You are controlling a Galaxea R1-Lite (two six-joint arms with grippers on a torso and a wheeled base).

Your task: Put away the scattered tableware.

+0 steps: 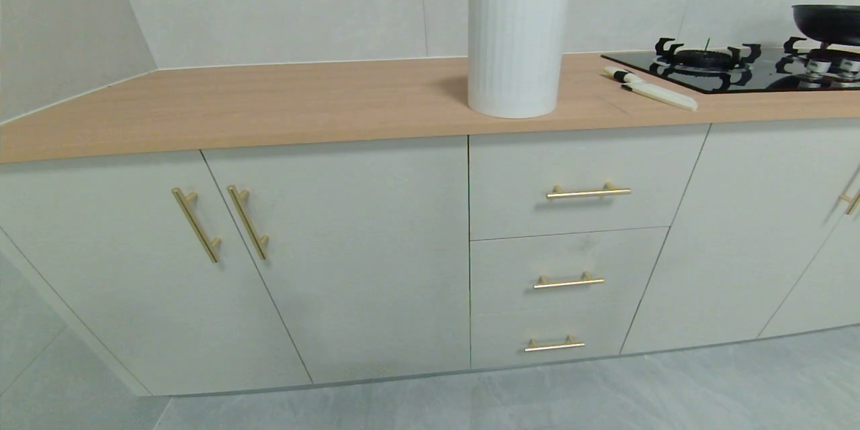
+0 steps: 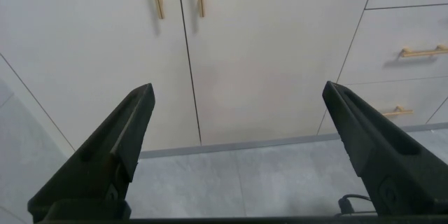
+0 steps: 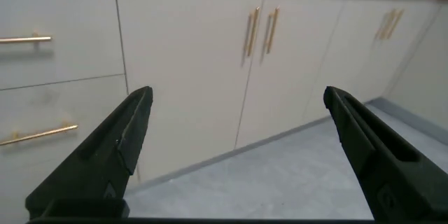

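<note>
The left gripper (image 2: 238, 155) has its two dark fingers (image 2: 122, 147) spread wide apart, tips pointing ahead and slightly downward. The right gripper (image 3: 238, 155) is posed alike, its fingers (image 3: 119, 150) just as wide apart, tips level with each other.

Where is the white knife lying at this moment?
In the head view, the white knife lies on the wooden countertop on the robot's right, between the tall white ribbed container and the black gas hob.

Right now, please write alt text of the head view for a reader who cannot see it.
A white ribbed container stands on a wooden counter, with a knife lying beside a black hob. Closed cabinet doors and three drawers sit below.
</note>
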